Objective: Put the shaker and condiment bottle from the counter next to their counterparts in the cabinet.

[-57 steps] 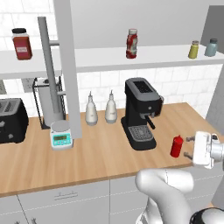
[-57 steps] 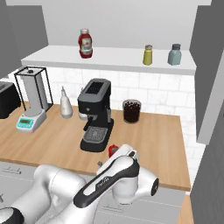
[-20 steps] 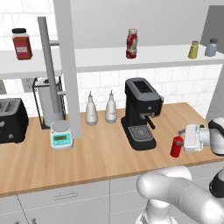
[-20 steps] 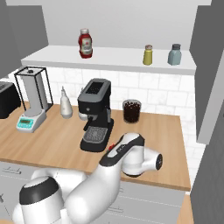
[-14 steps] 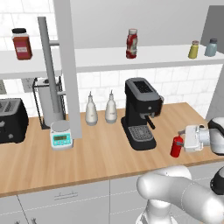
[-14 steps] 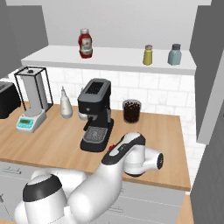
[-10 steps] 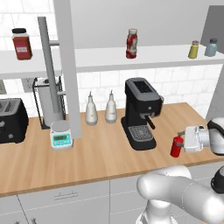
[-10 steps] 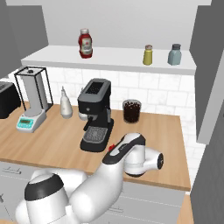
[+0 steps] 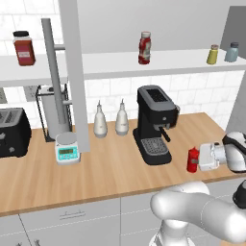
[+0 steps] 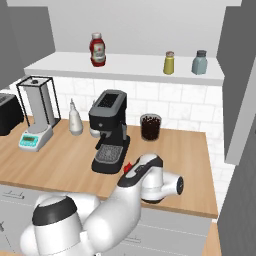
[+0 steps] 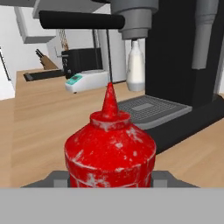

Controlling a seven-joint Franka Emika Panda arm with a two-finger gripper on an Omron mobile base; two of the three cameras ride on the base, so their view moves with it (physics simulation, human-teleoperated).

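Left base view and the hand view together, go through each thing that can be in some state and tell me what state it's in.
condiment bottle: upright on the counter, between the gripper's fingers.
gripper: around the condiment bottle's body, jaws at its sides.
shaker: upright on the cabinet shelf, beside the pale blue shaker.
labelled red bottle: upright on the shelf.
dark-lidded jar: upright, lid on.

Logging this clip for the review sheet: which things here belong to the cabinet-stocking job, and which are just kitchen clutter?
Belongs to the job:
- condiment bottle, between the end effector fingers on the counter
- shaker, on the cabinet shelf
- pale blue shaker
- labelled red bottle

Just lying about:
- coffee machine
- toaster
- scale
- two white bottles
- dark-lidded jar
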